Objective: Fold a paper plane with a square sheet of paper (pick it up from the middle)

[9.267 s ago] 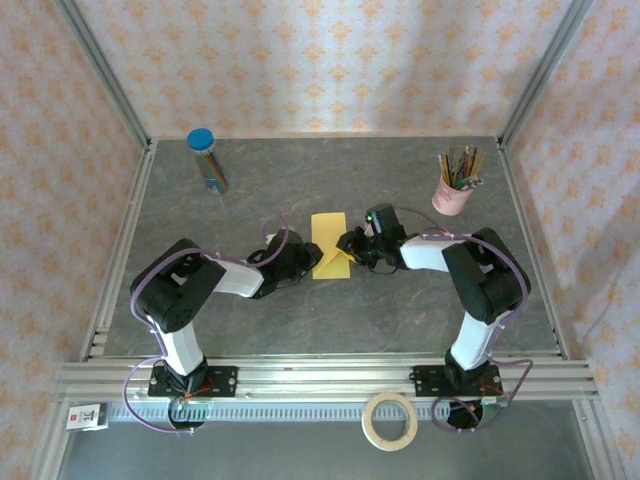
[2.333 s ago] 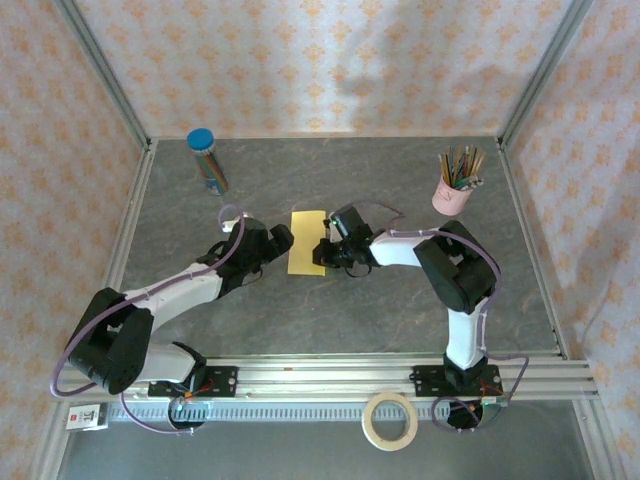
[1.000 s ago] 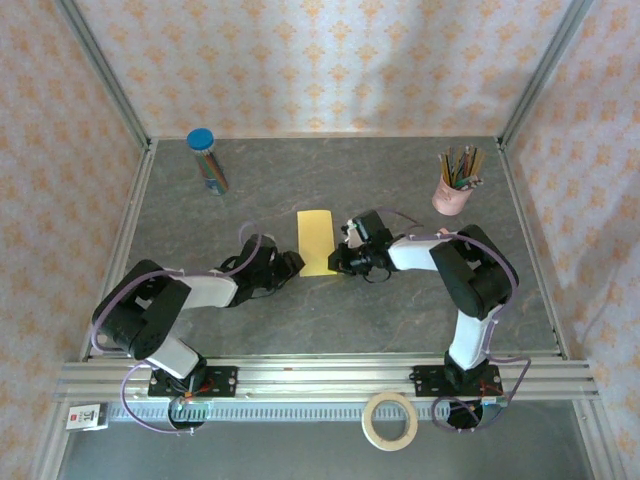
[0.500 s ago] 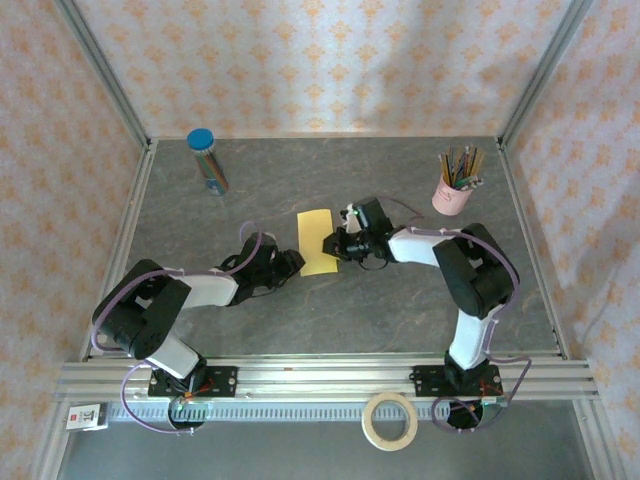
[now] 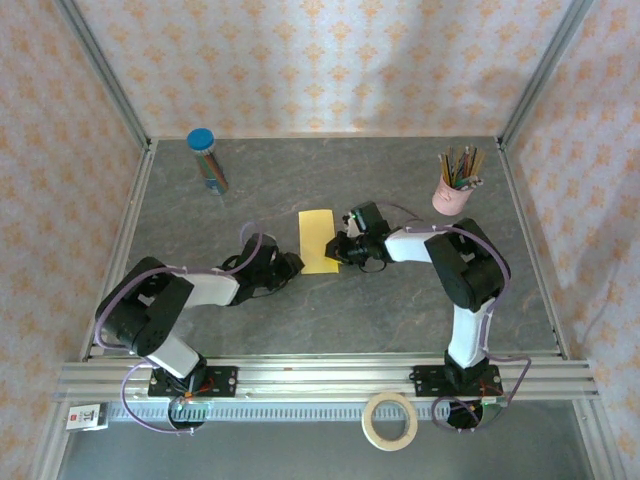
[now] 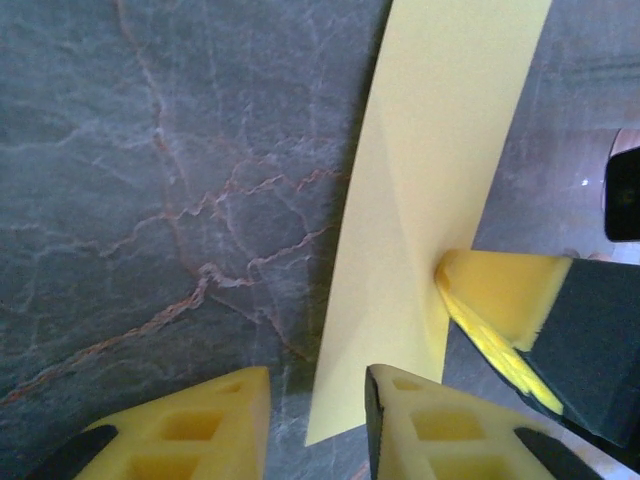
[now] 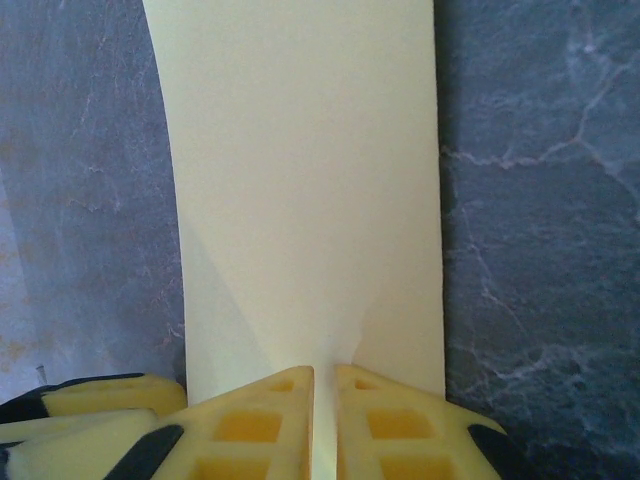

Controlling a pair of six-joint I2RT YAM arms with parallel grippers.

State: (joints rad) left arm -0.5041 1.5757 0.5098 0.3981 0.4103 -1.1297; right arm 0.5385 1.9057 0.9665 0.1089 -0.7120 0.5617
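1 yellow sheet [image 5: 314, 235], folded to a long narrow strip, lying mid-table on the grey marble table [image 5: 400, 320], long axis running away from the arm bases. A faint diagonal crease shows on it in both wrist views

2 grippers, both at the strip's near end:
- right gripper [image 5: 338, 249] on the right long edge. In the right wrist view its fingers [image 7: 250, 420] are pressed together with only a hairline slit, and the paper edge runs into that slit, with wrinkles fanning toward it. So it's clamped on the yellow sheet [image 7: 300, 180]. From the left wrist camera, one of its yellow pads meets the sheet's [image 6: 430, 150] right edge
- left gripper [image 5: 293, 264] just beside the near-left corner. Its two fingers [image 6: 210, 420] stand apart with a narrow gap, table visible through it. The strip's near corner sits at that gap, against the right-hand finger. Can't tell if it touches the paper, but no pinch visible

Rest of the table, all well apart from the sheet:
- 1 blue-capped tube [image 5: 207, 162] of coloured sticks, far left
- 1 pink cup [image 5: 452, 195] of pencils, far right
- 1 tape roll [image 5: 390, 397] on the front rail, near the right arm base
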